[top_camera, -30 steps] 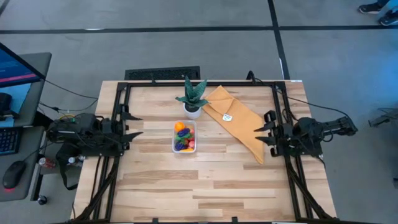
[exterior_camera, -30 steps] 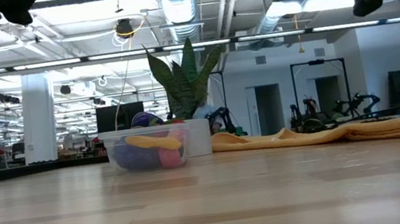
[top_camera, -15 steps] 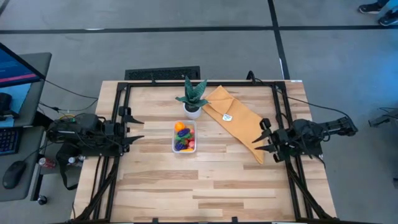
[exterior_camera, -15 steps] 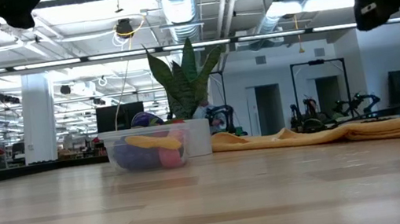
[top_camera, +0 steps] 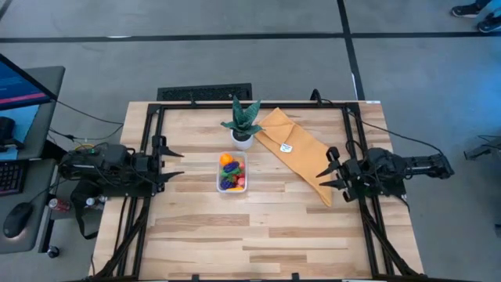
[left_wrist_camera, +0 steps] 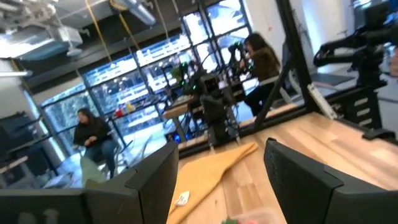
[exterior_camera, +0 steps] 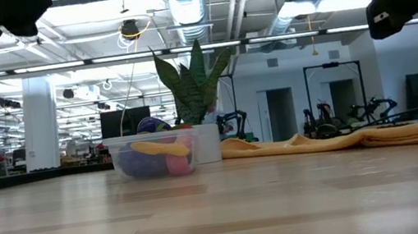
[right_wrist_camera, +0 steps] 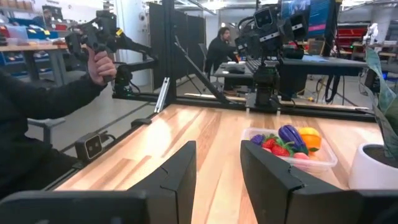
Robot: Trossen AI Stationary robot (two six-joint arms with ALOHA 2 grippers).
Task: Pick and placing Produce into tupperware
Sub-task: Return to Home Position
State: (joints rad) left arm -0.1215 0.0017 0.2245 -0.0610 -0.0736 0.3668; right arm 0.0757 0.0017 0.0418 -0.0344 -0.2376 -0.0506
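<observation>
Both part open, left tool [top_camera: 175,162] and right tool [top_camera: 320,178] hover at opposite table [top_camera: 258,235] edges, tupperware [top_camera: 219,180] midway between.

Grey concrete floor [top_camera: 235,66] with dark lines; ceiling ducts [exterior_camera: 188,4] and strip lights [exterior_camera: 317,6] overhead; monitor [top_camera: 19,86] outboard of left end effector [top_camera: 178,164].

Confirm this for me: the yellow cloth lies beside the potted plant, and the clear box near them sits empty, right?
Not empty: the high view shows the tupperware holding colourful toy produce. The yellow cloth does lie beside the potted plant.
</observation>
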